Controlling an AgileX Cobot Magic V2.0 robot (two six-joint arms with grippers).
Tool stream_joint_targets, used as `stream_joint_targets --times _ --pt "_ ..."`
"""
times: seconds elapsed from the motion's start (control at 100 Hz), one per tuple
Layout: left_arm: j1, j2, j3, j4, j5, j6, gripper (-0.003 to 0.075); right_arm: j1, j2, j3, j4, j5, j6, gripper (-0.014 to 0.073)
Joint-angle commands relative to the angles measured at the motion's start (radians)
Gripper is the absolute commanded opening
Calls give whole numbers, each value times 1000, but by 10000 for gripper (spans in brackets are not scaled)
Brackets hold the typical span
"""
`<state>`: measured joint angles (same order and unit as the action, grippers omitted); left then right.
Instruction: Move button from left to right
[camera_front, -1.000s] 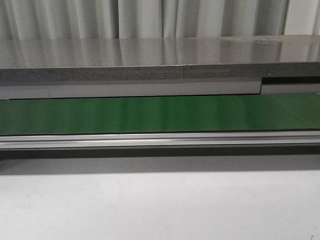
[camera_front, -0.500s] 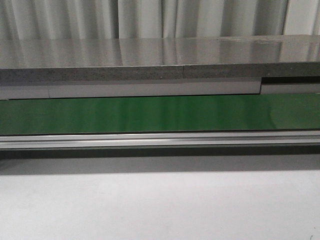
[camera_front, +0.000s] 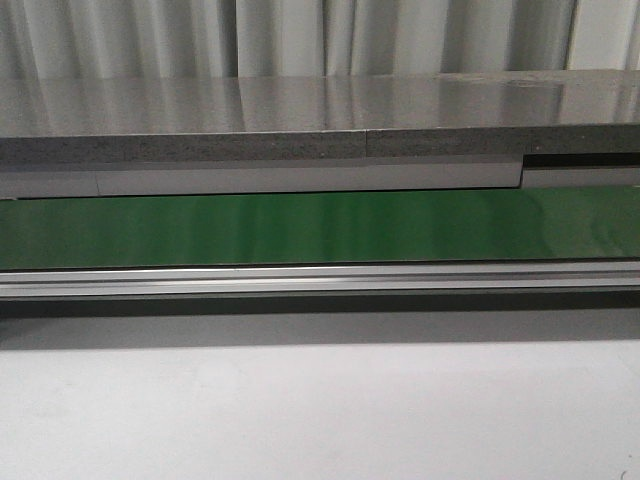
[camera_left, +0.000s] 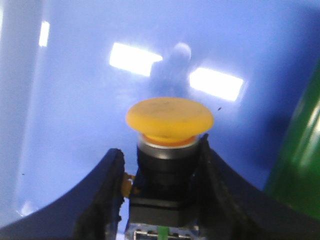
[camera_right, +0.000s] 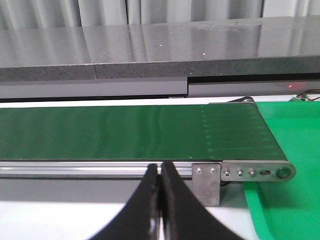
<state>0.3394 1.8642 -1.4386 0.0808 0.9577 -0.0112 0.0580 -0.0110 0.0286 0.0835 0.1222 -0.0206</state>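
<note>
Left pincer (camera_left: 160, 200) is clamped on the button's (camera_left: 169, 131) black body, yellow cap poking out over a glossy blue surface (camera_left: 75, 110). Right pincer (camera_right: 160, 200) is closed on nothing, facing the green belt (camera_right: 125, 132).

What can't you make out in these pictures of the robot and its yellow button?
- Front view: neither arm nor the button shows; only the green belt and grey table.
- Left wrist view: the button sits in the left gripper; its lower body is cut off by the picture's edge and flanked by the fingers.
- The blue surface behind is blurred, glare-spotted; what it is stays unclear.
- Right wrist view: the right gripper is shut, empty.
</note>
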Motion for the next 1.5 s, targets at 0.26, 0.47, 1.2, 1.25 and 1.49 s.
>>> stream_joint_targets --times 0.26,0.47,1.2,1.25,1.49 --pt "-86 -111 -75 -111 58 62 -4 2 -19 -16 -10 -84 0 -68" --pt "-154 -95 -72 -109 69 65 2 2 -19 -16 -10 -84 0 -68" --pt "-237 -39 -72 -122 124 111 615 2 -19 -16 -10 -84 0 -68" --pt "-237 -47 -72 -139 126 111 615 2 -19 -16 -10 -84 0 -68" --pt "-237 -127 -72 -262 119 191 615 2 -19 -16 -10 -84 0 -68"
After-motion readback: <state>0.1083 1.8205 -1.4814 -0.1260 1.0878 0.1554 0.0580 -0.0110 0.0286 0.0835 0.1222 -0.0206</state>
